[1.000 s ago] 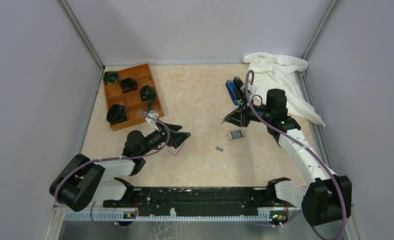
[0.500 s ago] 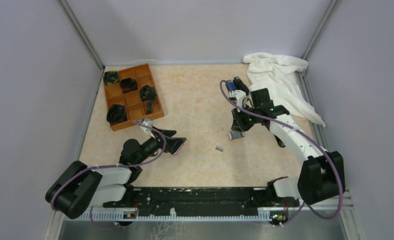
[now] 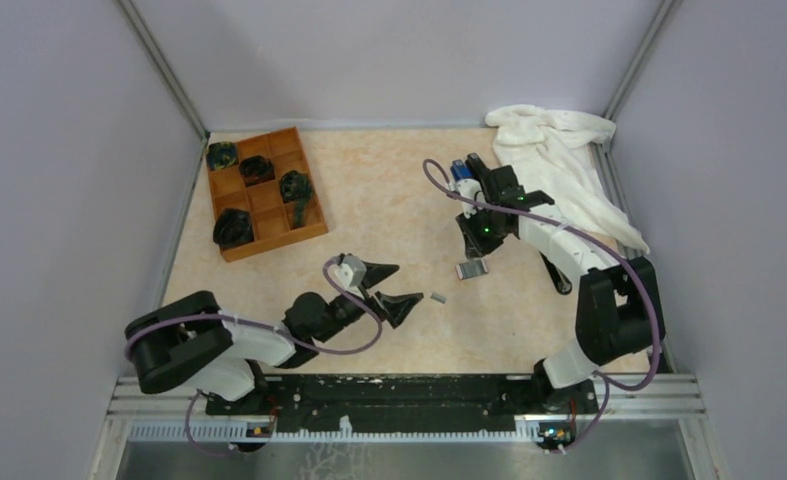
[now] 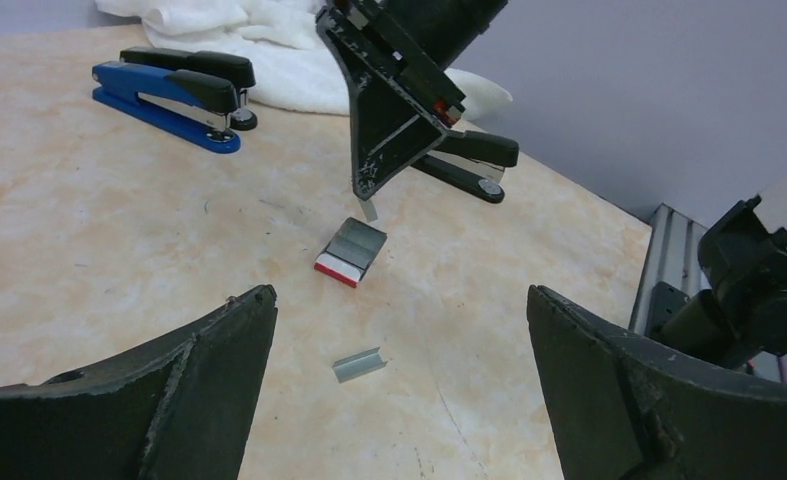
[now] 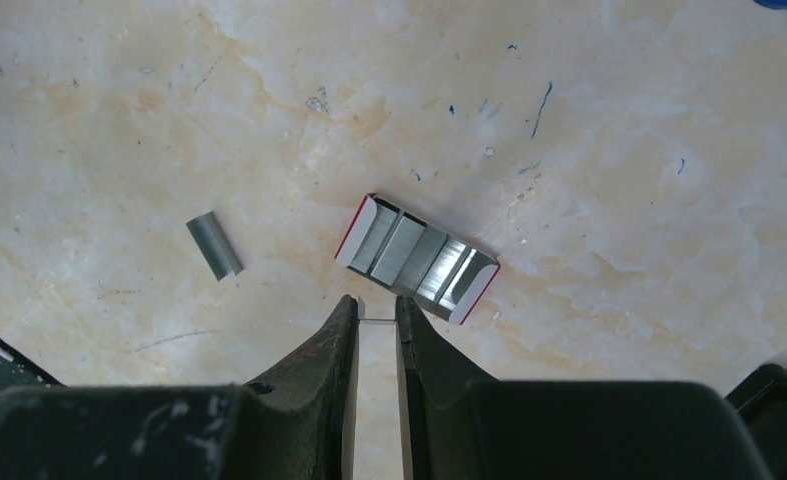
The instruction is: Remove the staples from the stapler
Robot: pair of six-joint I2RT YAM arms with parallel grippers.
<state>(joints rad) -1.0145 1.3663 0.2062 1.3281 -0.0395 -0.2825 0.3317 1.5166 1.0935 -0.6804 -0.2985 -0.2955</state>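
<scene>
Staples point(image 3: 437, 297) out on the table, left gripper point(image 3: 409, 283) just swung in on them

Left arm has come from beside the tray point(image 3: 274, 243) to table centre. Its jaws are spread full and hold nothing, with the strip just ahead between them (pick-up next, I'd guess). Tray, far left, has four cells holding dark clip-like items point(image 3: 234, 228). Black stapler point(image 4: 469, 150) lies right of the box, under the right arm. Right gripper point(image 5: 374, 315) hangs over the box's near edge, pinched nearly closed on a staple sliver point(image 5: 374, 320). Small box point(image 4: 339, 265) holds several staple strips. The loose strip sits near-left of it, apart.
</scene>
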